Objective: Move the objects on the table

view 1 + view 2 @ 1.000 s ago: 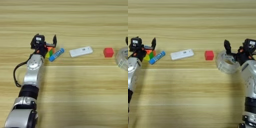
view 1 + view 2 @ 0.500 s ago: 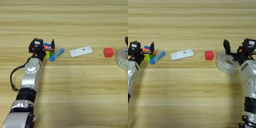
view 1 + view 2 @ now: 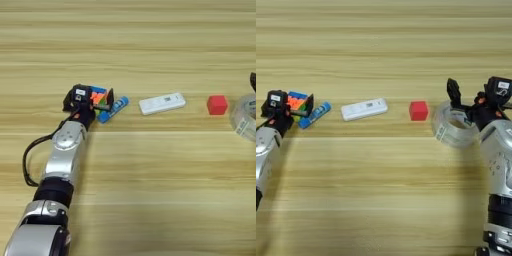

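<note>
the left gripper (image 3: 90, 100) sits at the left of the table (image 3: 150, 190), its two black fingers spread around the puzzle cube (image 3: 99, 97), one on each side; whether they press on it cannot be told. the glue stick (image 3: 112, 109) lies tilted just right of the cube, seeming to touch it. further right lie the white stick (image 3: 162, 103) and, apart from it, the red cube (image 3: 418, 110). at the far right the right gripper (image 3: 471, 102) hangs over the tape roll (image 3: 453, 127), fingers parted, one above the roll's far rim.
</note>
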